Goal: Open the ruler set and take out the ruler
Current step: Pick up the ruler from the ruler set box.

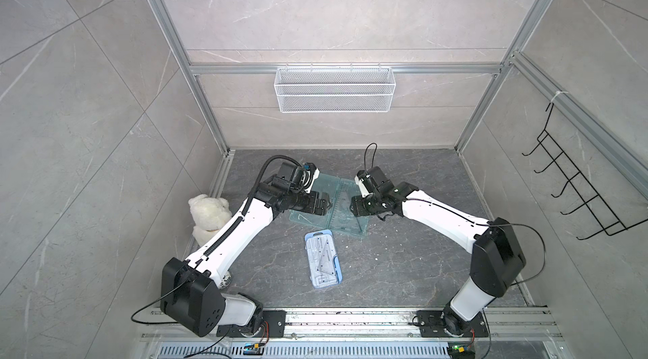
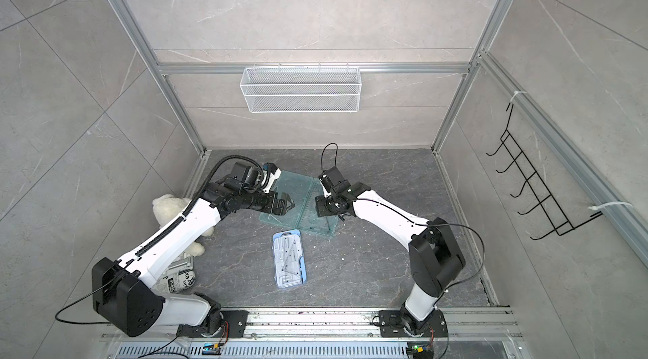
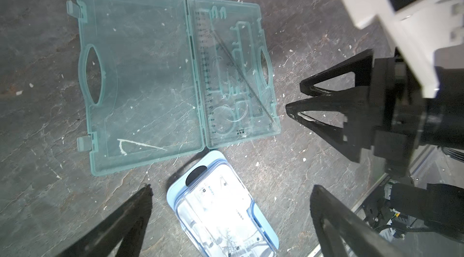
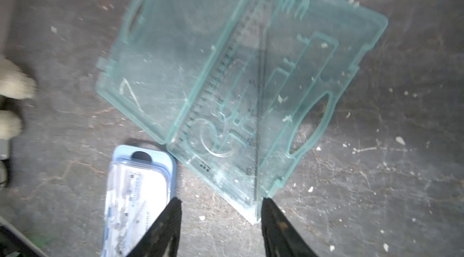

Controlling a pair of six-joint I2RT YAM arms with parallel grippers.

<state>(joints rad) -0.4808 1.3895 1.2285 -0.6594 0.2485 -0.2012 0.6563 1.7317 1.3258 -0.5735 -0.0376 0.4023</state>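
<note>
The ruler set, a see-through teal case point(image 1: 308, 218) point(image 2: 280, 181) point(image 3: 140, 72) point(image 4: 175, 42), lies flat and open on the dark floor. A clear triangular ruler point(image 3: 226, 87) point(image 4: 241, 107) rests in its moulded tray half. One corner of the ruler sticks out past the case's edge. My right gripper is still in the air above the tray half, part open, with nothing between its fingers. My left gripper point(image 3: 231, 190) point(image 1: 328, 204) hangs wide open above the case's lid half, holding nothing.
A closed blue case point(image 1: 322, 258) point(image 3: 221, 208) point(image 4: 140, 193) with a clear lid lies just in front of the teal one. A white plush bear point(image 1: 208, 213) sits at the left wall behind my left arm. A wire basket point(image 1: 335, 90) hangs on the back wall and a black hook rack point(image 1: 575, 181) on the right.
</note>
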